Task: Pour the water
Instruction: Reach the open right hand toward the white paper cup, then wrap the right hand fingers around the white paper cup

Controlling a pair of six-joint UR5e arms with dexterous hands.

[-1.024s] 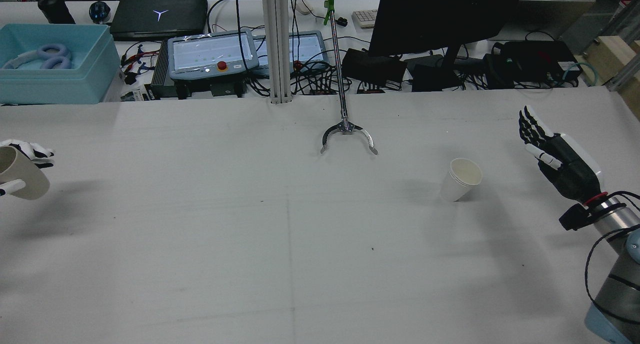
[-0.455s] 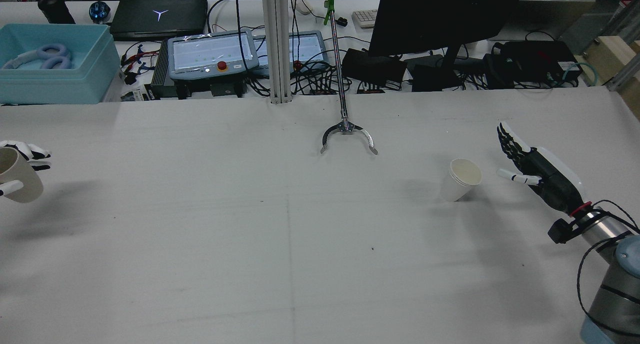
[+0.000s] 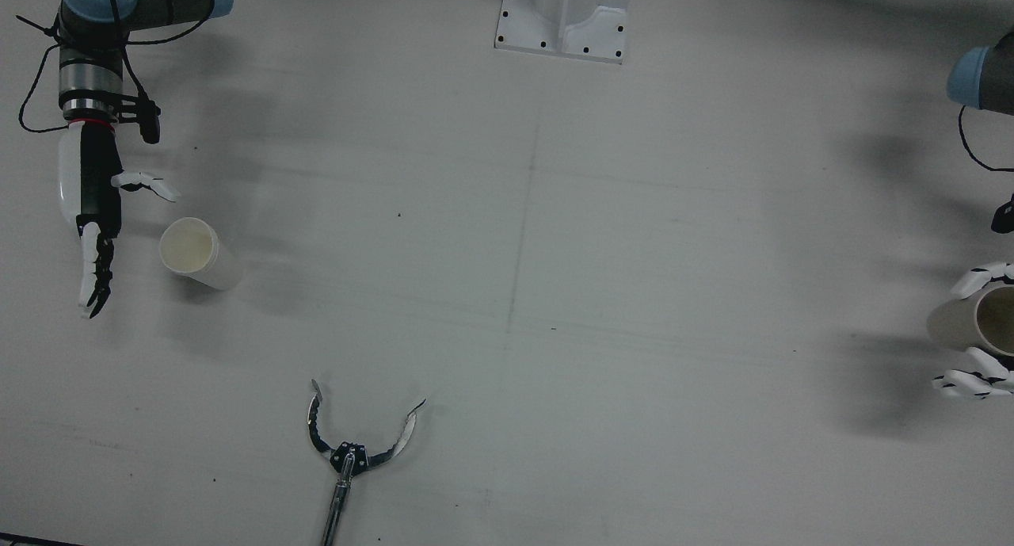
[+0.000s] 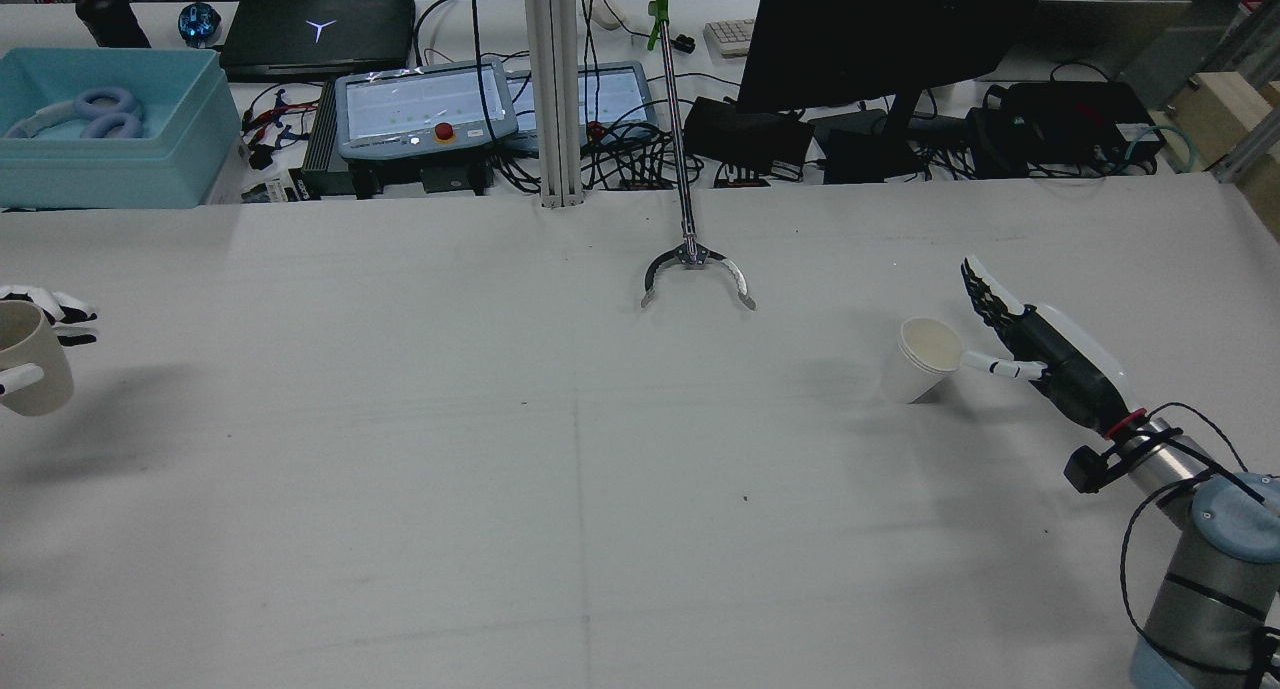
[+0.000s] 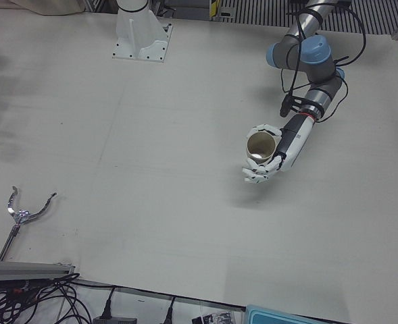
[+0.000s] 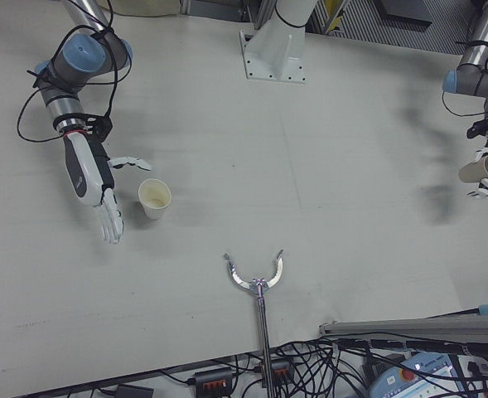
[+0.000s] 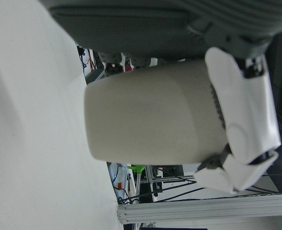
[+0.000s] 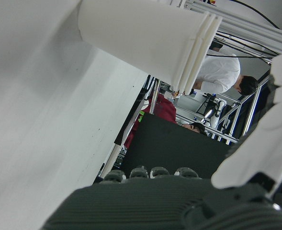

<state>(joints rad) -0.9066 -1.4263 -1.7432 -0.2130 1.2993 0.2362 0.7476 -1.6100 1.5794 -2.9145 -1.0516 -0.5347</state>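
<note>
A white paper cup (image 4: pixel 922 359) (image 3: pixel 198 254) (image 6: pixel 154 197) stands upright on the table, on my right arm's half. My right hand (image 4: pixel 1040 347) (image 3: pixel 93 213) (image 6: pixel 94 178) is open right beside it, fingers stretched past the cup and the thumb close to its rim; contact cannot be told. In the right hand view the white cup (image 8: pixel 145 36) fills the top, just off the palm. At the far left of the rear view my left hand (image 4: pixel 50 309) (image 5: pixel 271 158) (image 3: pixel 978 381) is shut on a beige cup (image 4: pixel 32 371) (image 5: pixel 259 146) (image 7: pixel 150 117), held above the table.
A long reacher tool (image 4: pixel 697 269) (image 3: pixel 348 451) lies at the table's far middle with its claws apart. Beyond the table edge are a post (image 4: pixel 555 89), teach pendants (image 4: pixel 425 109), a blue bin (image 4: pixel 110 129) and a monitor (image 4: pixel 870 29).
My right hand has moved left and lower, from well clear of the white cup to right beside it. The left hand with the beige cup has barely moved.
</note>
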